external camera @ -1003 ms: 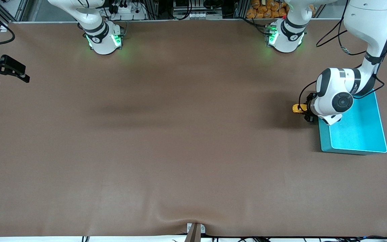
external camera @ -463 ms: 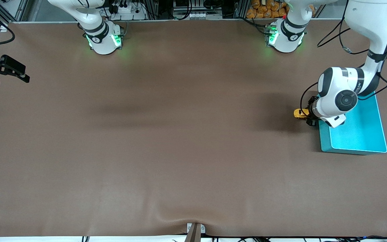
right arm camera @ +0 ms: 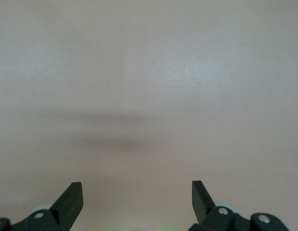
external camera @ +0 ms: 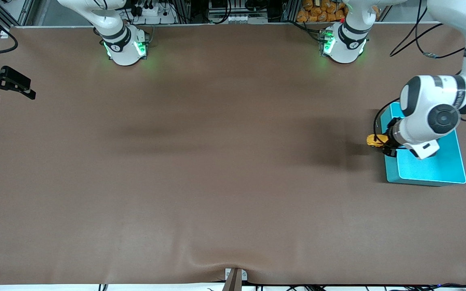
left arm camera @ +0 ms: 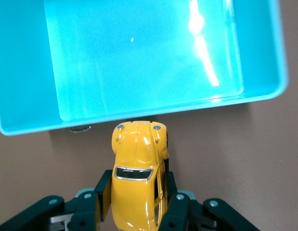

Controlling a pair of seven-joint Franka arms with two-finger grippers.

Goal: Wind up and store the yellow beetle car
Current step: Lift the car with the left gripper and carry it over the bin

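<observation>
The yellow beetle car (external camera: 375,140) (left arm camera: 138,173) is held between the fingers of my left gripper (external camera: 383,144) (left arm camera: 137,191), which is shut on its sides. The car hangs in the air just outside the rim of the turquoise bin (external camera: 455,161) (left arm camera: 24,67), at the bin's edge toward the table's middle, its nose pointing at the bin. The bin looks empty inside. My right gripper (right arm camera: 137,192) is open and empty over bare brown table; the right arm waits at its own end of the table (external camera: 4,83).
The brown table cover (external camera: 200,161) is bare apart from the bin. A small grey round thing (left arm camera: 80,129) lies on the table against the bin's outer wall. Arm bases (external camera: 126,44) (external camera: 344,42) stand along the farthest edge from the front camera.
My left arm has carried the car toward the bin and slightly nearer the front camera, from beside the bin's corner to right at its rim. The right arm has not moved.
</observation>
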